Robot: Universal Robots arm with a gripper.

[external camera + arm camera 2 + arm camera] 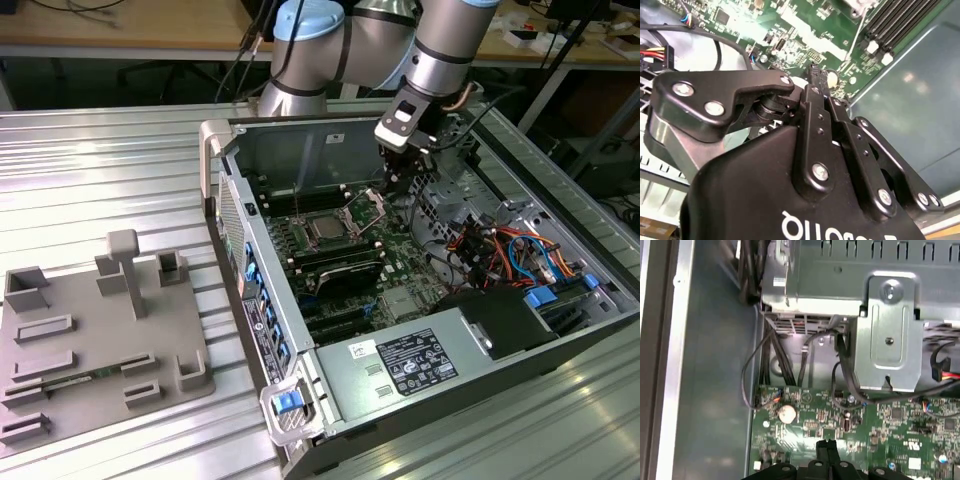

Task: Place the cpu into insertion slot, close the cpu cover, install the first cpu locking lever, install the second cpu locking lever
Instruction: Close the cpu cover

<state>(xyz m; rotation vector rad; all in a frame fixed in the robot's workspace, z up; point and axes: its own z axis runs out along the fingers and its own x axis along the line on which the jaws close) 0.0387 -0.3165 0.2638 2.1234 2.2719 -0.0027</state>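
In the exterior view the cpu [325, 228] lies flat in the insertion slot [313, 217] on the green motherboard [400, 262] inside the open computer case. The cpu cover [366, 207] stands tilted up on the side of the slot toward the exterior view's right. My gripper [397, 183] hangs just above and to the exterior view's right of the raised cover. In both wrist views the black fingertips [826, 445] [812, 75] are pressed together over the board, with nothing between them. The locking levers cannot be made out.
Black memory slots [335, 268] run beside the socket. Cable bundles [490, 250] and a metal drive bracket [887, 335] crowd the case toward the exterior view's right. A power supply [410, 360] sits at the case's near end. A grey fixture plate [90, 330] lies outside the case.
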